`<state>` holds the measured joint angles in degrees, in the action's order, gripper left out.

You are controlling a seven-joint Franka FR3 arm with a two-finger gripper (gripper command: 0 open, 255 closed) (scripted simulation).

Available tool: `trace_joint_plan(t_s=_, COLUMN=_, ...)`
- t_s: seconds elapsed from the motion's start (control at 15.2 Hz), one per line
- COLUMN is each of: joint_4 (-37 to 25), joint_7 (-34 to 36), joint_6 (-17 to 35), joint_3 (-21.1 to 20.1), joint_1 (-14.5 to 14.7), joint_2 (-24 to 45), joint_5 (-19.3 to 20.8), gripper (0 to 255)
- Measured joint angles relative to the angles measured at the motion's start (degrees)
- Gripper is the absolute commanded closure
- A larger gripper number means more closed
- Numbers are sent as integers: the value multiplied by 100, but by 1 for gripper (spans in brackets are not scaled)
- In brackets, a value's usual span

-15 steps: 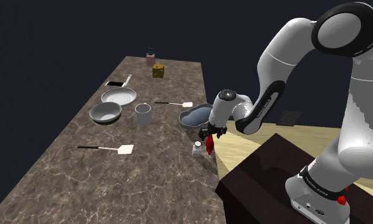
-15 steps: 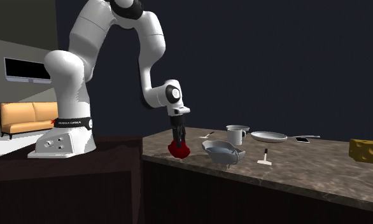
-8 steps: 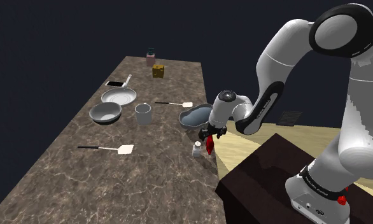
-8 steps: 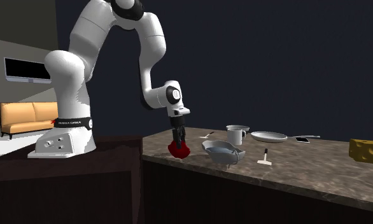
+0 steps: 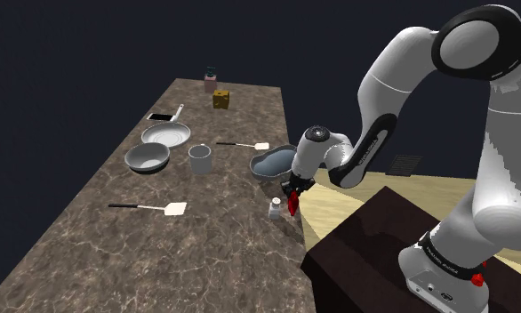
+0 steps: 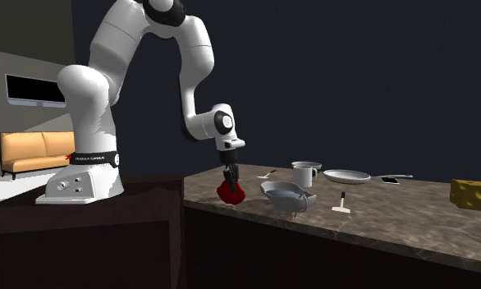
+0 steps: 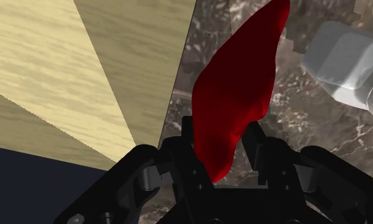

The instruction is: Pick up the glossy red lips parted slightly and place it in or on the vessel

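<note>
The glossy dark-red lip-shaped piece (image 7: 236,102) is clasped between the two fingers of the black end effector (image 6: 229,177). It sits low at the edge of the brown marbled stone counter (image 5: 161,258), near the shallow grey spouted vessel (image 5: 272,165). Whether it touches the counter cannot be told. A small white capped bottle (image 5: 275,210) stands near the vessel, just beside the lips.

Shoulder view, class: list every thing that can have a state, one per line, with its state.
pincer, shut on the red lips
red lips, clasped between the pincer's fingers
grey vessel, upright, lips not in it
mug, upright
bowl, upright
pan, right way up
small bottle, standing upright
</note>
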<state>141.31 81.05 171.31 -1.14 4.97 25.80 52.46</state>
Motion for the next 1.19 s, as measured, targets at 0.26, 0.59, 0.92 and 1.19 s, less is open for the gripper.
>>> trace_joint_plan(t_s=0.26, joint_4=61, joint_7=-134, joint_6=-83, joint_3=-129, joint_1=-105, joint_2=-124, joint_5=-132, gripper=255)
trace_joint_plan(t_s=0.59, joint_4=248, joint_7=-627, joint_6=-348, joint_3=-556, joint_1=-467, joint_2=-545, joint_5=-626, gripper=255)
trace_joint_plan(t_s=0.92, joint_4=466, joint_7=-1166, joint_6=-629, joint_3=-1013, joint_1=-801, joint_2=-1045, joint_5=-1250, gripper=255)
trace_joint_plan(t_s=1.19, joint_4=582, joint_7=-1630, joint_6=-835, joint_3=-1315, joint_1=-1032, joint_2=-1400, joint_5=-1774, gripper=255)
